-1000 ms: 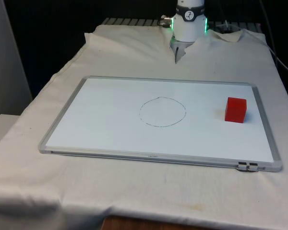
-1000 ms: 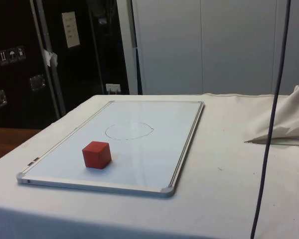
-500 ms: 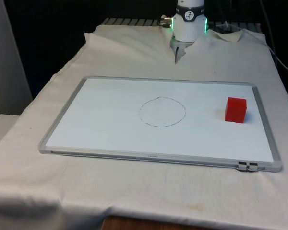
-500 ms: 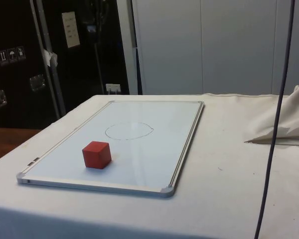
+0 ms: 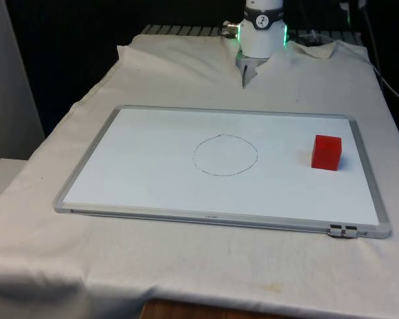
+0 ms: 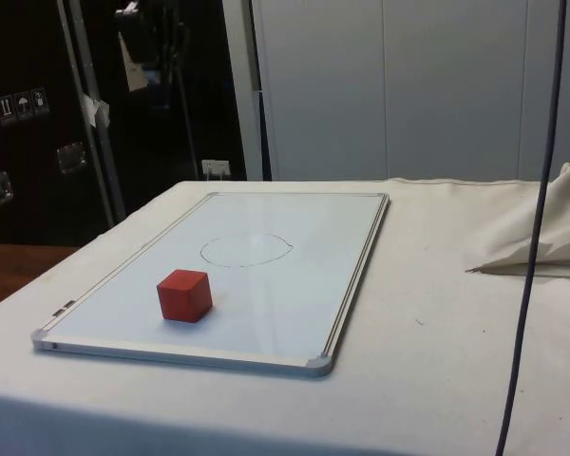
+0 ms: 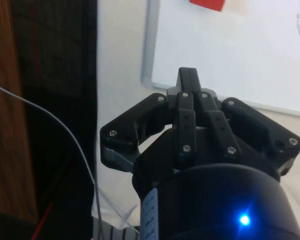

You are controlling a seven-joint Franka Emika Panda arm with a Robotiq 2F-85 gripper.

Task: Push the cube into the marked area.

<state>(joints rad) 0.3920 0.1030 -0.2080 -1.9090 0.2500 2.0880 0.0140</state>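
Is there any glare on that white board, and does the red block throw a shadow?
Side view: the whiteboard carries a soft pale sheen, and the red cube throws a faint shadow toward the near edge. Front view: even light, only a slight shadow beside the cube. Wrist view: the gripper reads dark against the bright board.
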